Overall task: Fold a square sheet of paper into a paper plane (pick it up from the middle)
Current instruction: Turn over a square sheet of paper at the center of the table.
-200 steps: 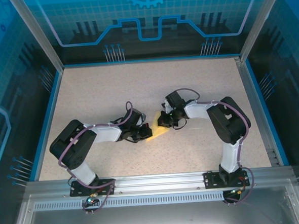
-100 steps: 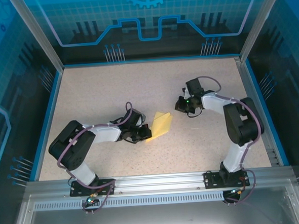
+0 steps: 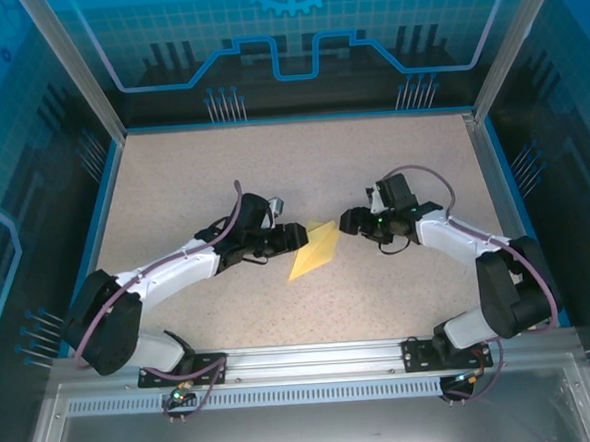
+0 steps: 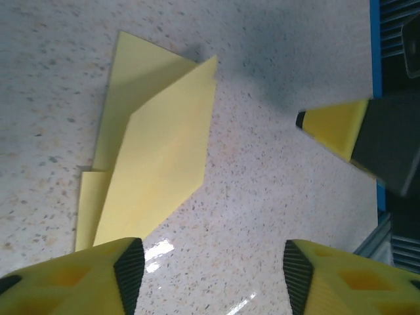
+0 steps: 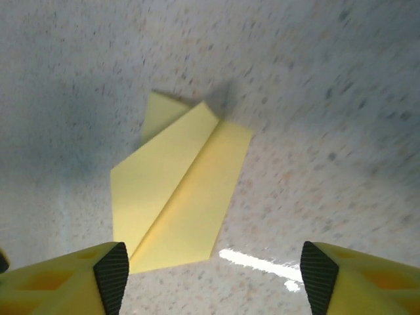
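Both end effectors are free. My left end effector [image 3: 294, 236] sits just beside the left edge of the yellow sheet [image 3: 314, 250], jaws wide with nothing between them. My right end effector [image 3: 350, 221] is near the sheet's upper right corner, equally wide and empty. The sheet lies flat on the desk [image 3: 222, 175] between the two; I cannot see either one touching it.

Fold state: the left wrist view shows overlapped layers, a slanted flap on top and a strip of the lower layer along one side. The right wrist view shows a diagonal crease through an elongated kite shape. Judgement: partway to a dart, wings not yet formed.

Step in hand, as I read it: approach for the next fold.

Notes for doing it well:
- Pin the stacked layers with one end effector before the other lifts a free edge; thin paper probably slides on this smooth desk.
- Keep jaws wide until a pad is under the edge; closing early would likely crumple it.
- Line the flap up with the existing crease, then press along it.
- Mind clearance: a right fingertip [image 4: 331, 128] is close to my left jaws.
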Robot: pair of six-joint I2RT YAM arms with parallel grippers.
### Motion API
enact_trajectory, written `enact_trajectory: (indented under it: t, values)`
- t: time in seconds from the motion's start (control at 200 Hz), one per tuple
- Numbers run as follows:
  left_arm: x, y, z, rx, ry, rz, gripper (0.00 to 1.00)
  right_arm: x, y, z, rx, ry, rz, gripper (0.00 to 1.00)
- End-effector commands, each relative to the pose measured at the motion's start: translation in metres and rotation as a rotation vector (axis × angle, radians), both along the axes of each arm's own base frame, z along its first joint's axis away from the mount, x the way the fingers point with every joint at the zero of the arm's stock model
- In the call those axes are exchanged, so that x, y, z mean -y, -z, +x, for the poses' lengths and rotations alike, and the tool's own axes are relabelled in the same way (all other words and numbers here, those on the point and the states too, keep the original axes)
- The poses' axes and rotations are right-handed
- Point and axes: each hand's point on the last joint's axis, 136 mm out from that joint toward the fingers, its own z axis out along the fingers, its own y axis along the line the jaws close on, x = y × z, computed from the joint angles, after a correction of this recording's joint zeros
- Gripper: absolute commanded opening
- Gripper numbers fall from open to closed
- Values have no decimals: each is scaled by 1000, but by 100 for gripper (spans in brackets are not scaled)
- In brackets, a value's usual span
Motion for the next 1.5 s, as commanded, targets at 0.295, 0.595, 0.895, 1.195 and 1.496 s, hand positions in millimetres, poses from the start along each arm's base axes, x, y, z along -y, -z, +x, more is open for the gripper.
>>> enact_trajectory:
  t: [0.295,0.595,0.895,1.195,1.496]
  values:
    - [-28,31,4,-30,-69,54,93,-55,17,-7,-68,78,169,75]
    - [-14,46,8,-107,-47,3,87,-69,42,8,-111,150,169,58]
    - [-17,53,10,-145,-68,-16,86,-86,49,19,-96,122,201,45]
    - [-17,58,10,-168,-76,-45,85,-104,51,27,-95,69,262,29]
    - [-30,51,11,-198,-95,-146,85,-116,28,29,-1,-6,361,9]
